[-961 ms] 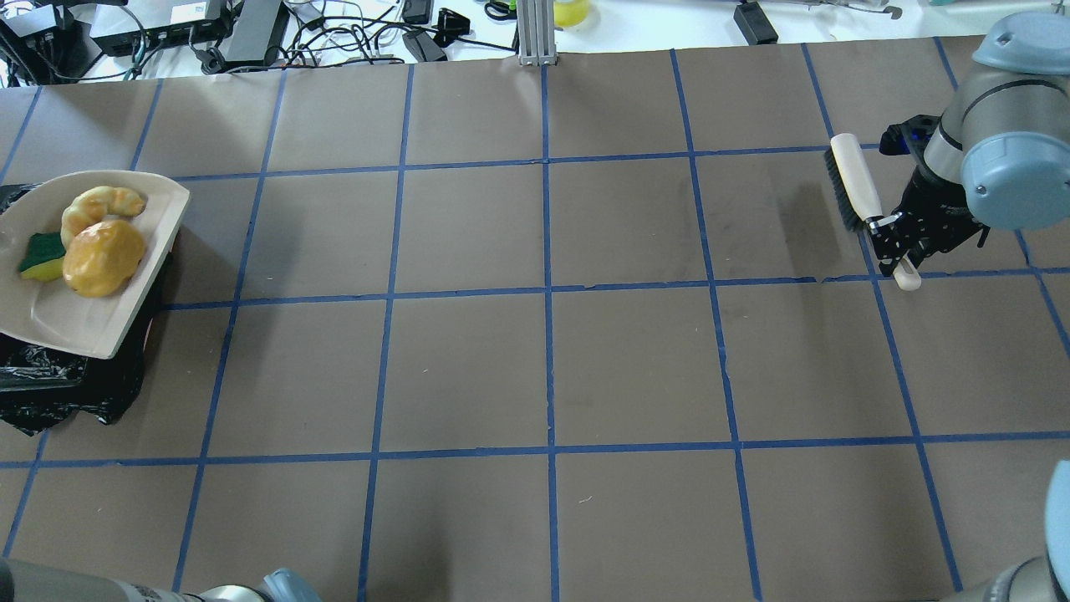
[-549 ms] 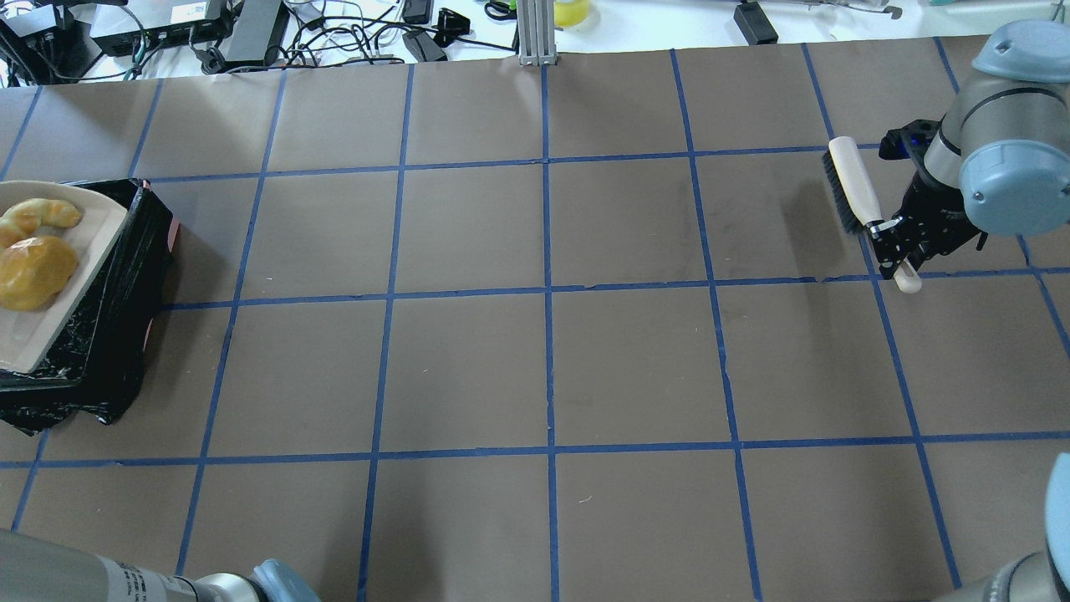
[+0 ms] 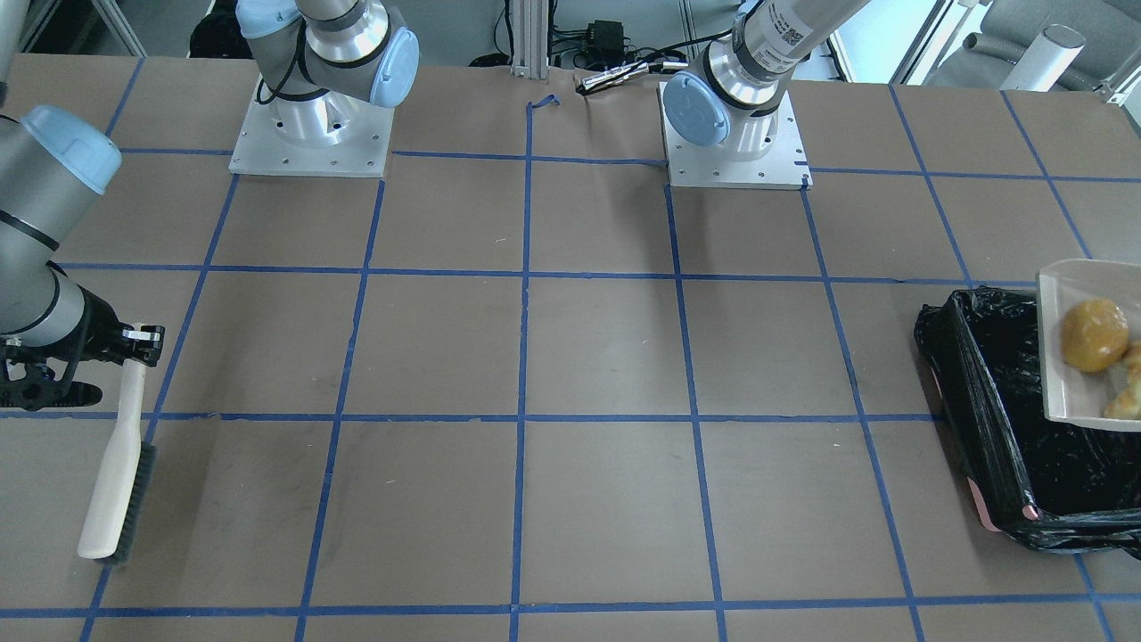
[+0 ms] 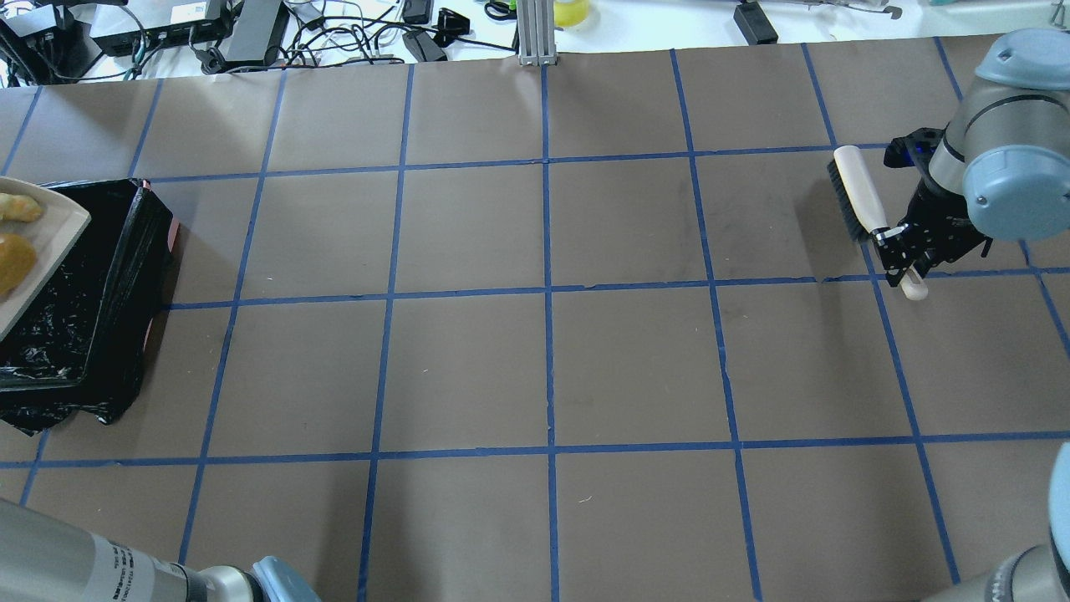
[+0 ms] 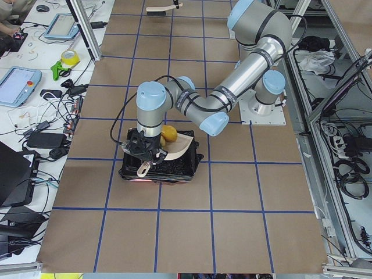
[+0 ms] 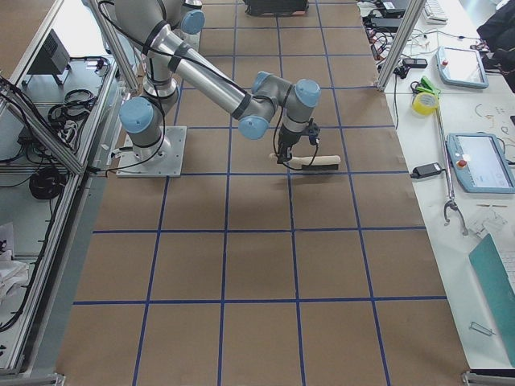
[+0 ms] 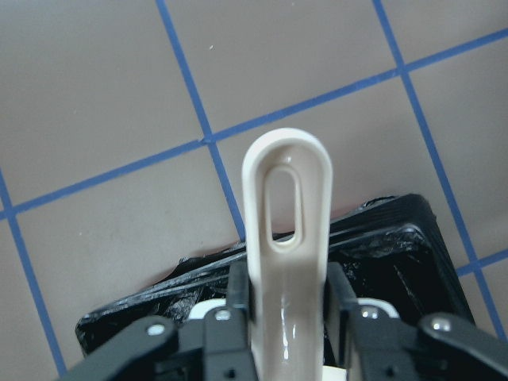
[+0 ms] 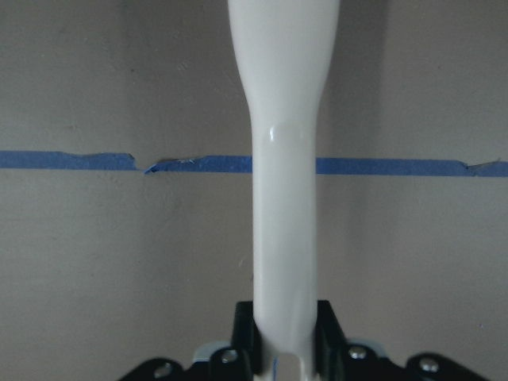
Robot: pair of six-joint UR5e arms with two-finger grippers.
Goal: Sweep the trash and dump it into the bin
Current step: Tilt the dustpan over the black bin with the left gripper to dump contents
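Note:
My left gripper (image 7: 287,300) is shut on the handle of a beige dustpan (image 3: 1083,392) and holds it over the black-lined bin (image 4: 84,309). The dustpan carries the yellow-orange lump (image 3: 1093,334) and the pale crescent (image 3: 1128,383). The sponge chunk is out of view. In the overhead view only the dustpan's corner (image 4: 46,242) shows at the left edge. My right gripper (image 4: 896,244) is shut on the handle of a white brush (image 4: 854,192) with dark bristles, held low over the table at the far right.
The bin's pinkish body (image 3: 980,510) shows at its edge. Cables and boxes (image 4: 251,33) lie beyond the table's far edge. A metal post (image 4: 535,33) stands at the far middle. Blue tape lines grid the brown table (image 4: 543,368).
My left gripper has carried the dustpan with the trash to the left, almost out of the overhead view, uncovering the bin's black lining. The right gripper and brush shifted slightly.

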